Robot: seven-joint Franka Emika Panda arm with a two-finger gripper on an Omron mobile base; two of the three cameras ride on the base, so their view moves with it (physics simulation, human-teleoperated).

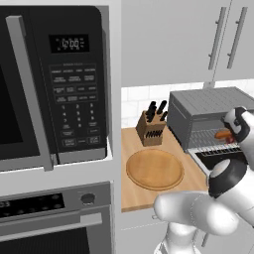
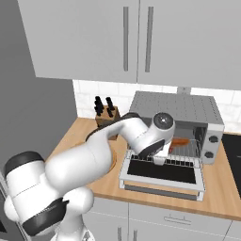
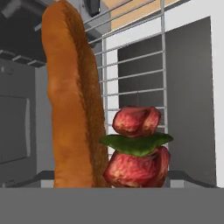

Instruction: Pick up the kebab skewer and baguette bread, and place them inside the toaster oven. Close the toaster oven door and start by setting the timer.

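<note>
Two foods, baguette bread (image 3: 72, 100) and kebab skewer (image 3: 136, 146), hide the spread end effector.

Open mouth on the toaster oven (image 2: 188, 109), with the toaster oven door (image 2: 162, 173) dropped flat over the counter front and barring any low approach from straight ahead. On the wire rack (image 3: 135, 70), baguette bread (image 3: 72, 100) and kebab skewer (image 3: 136, 146) side by side, just about touching; bare rack beyond them. Left of the oven, knife block (image 1: 151, 126) close by and round wooden board (image 1: 155, 168) flat on the counter (image 1: 131, 196).
</note>
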